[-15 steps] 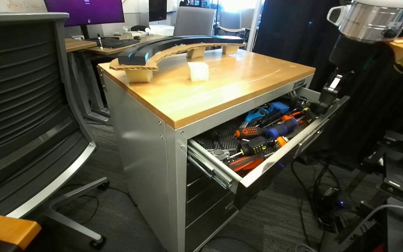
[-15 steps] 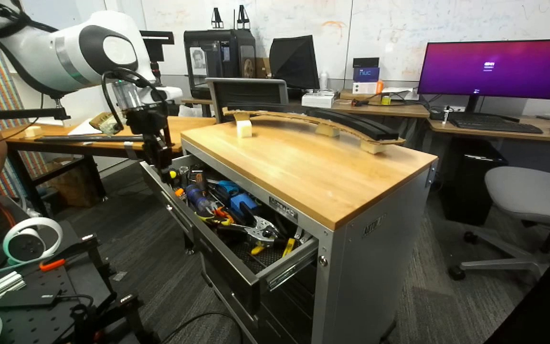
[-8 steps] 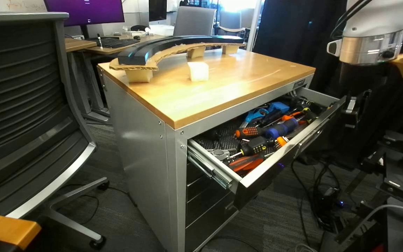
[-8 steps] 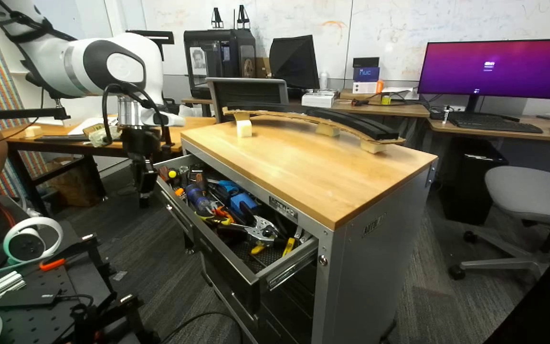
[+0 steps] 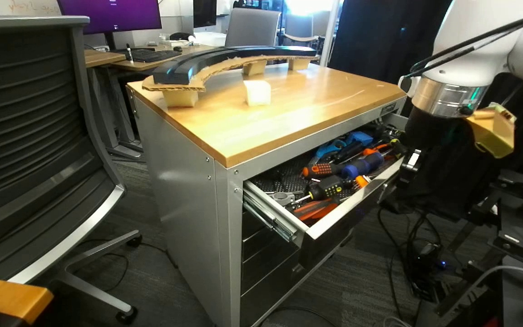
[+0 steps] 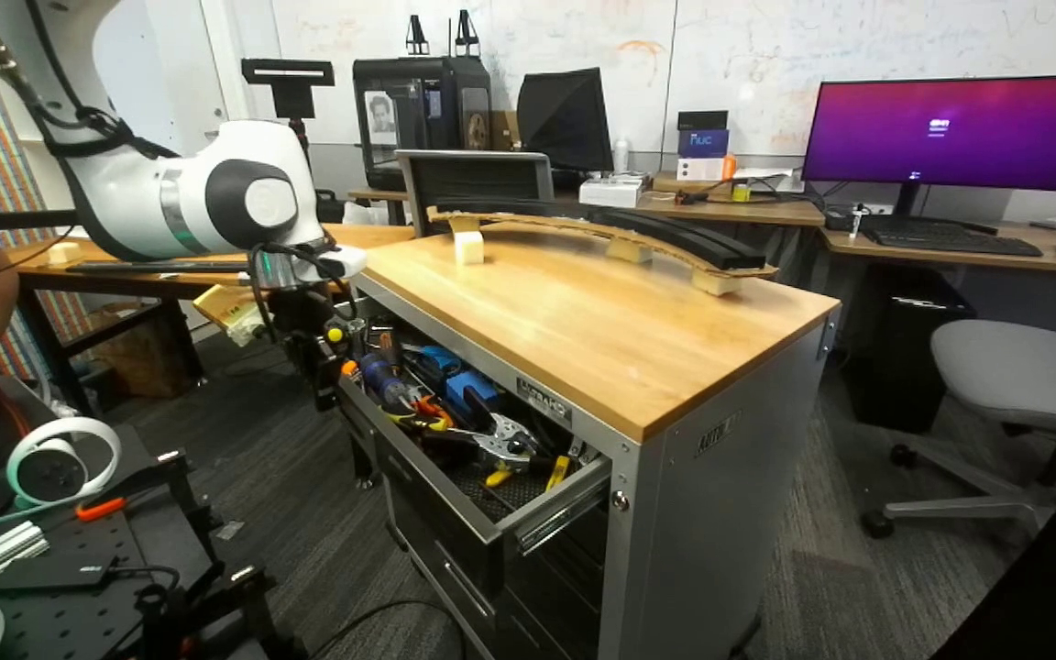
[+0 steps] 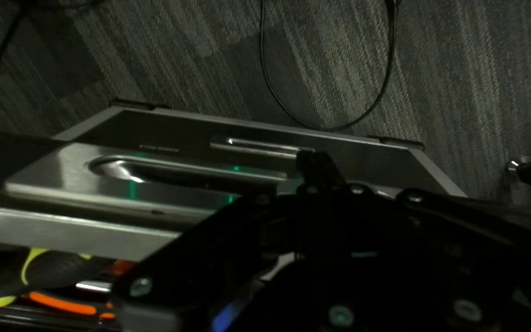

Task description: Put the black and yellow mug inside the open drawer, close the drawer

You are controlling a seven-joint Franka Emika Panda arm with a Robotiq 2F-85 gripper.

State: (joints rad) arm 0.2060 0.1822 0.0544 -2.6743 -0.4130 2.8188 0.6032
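Observation:
The grey metal drawer [image 5: 350, 203] stands open at the top of the cabinet, full of hand tools. It also shows in an exterior view [image 6: 441, 481] and in the wrist view [image 7: 72, 236]. My black gripper [image 7: 312, 159] is outside the drawer, at its front face, with fingers together and nothing visible between them. In an exterior view my gripper [image 6: 324, 396] is low against the drawer's far front part and seems to touch it. The black and yellow mug is not visible; it is out of view or hidden among the tools.
The cabinet's wooden top [image 5: 298, 113] bears a black curved piece [image 5: 234, 61] on foam blocks. Lower drawers [image 6: 464, 587] stay shut. A grey chair [image 5: 39, 150] stands beside the cabinet. A black cart [image 6: 79, 568] stands in front, and cables [image 5: 418, 245] lie on the floor.
My gripper has left the space over the drawer, come round outside its front, and moved in against it. The drawer has slid slightly inward over the last half second.

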